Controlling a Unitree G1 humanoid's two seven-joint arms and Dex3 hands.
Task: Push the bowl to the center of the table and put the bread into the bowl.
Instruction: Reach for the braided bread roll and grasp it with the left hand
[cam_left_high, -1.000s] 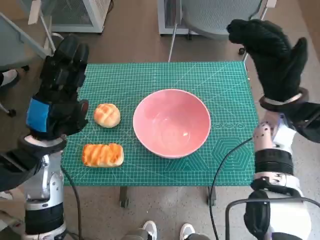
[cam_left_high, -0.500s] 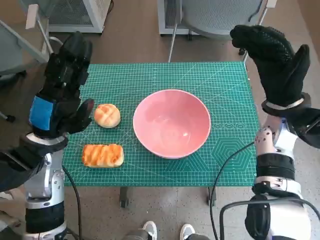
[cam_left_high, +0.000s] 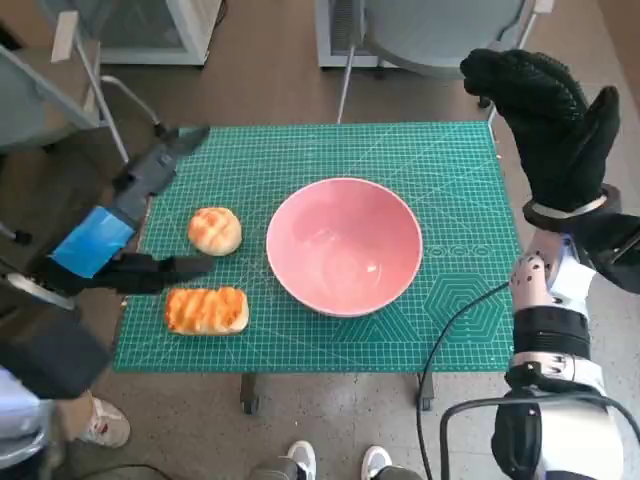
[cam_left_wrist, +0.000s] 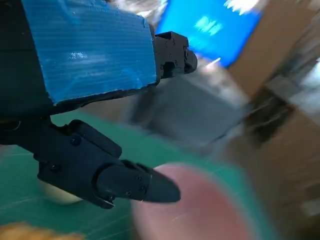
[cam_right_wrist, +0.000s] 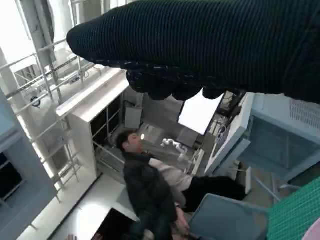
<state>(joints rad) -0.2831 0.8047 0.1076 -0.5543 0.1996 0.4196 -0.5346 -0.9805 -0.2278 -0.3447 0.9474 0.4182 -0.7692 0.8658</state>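
A pink bowl (cam_left_high: 343, 245) stands near the middle of the green mat (cam_left_high: 450, 160). Left of it lie a round bread roll (cam_left_high: 214, 230) and, nearer the front edge, an oblong grilled bread (cam_left_high: 205, 310). My left hand (cam_left_high: 110, 235), blurred, hangs at the mat's left edge beside the roll. Its fingers are spread apart and hold nothing. In the left wrist view the left hand (cam_left_wrist: 100, 100) is over a blurred bowl (cam_left_wrist: 200, 210) and roll (cam_left_wrist: 57, 194). My right hand (cam_left_high: 550, 110) is raised flat over the table's far right corner, holding nothing.
A grey chair (cam_left_high: 440, 30) and white cabinets (cam_left_high: 150, 25) stand behind the table. A black cable (cam_left_high: 440, 340) hangs off the front right. Feet (cam_left_high: 300, 460) show below the front edge and a shoe (cam_left_high: 100, 425) at lower left. A seated person (cam_right_wrist: 150, 185) shows in the right wrist view.
My left hand has turned and swung low, its fingers now spread towards the round roll. A shoe has appeared at lower left. The right hand, bowl and breads have stayed put.
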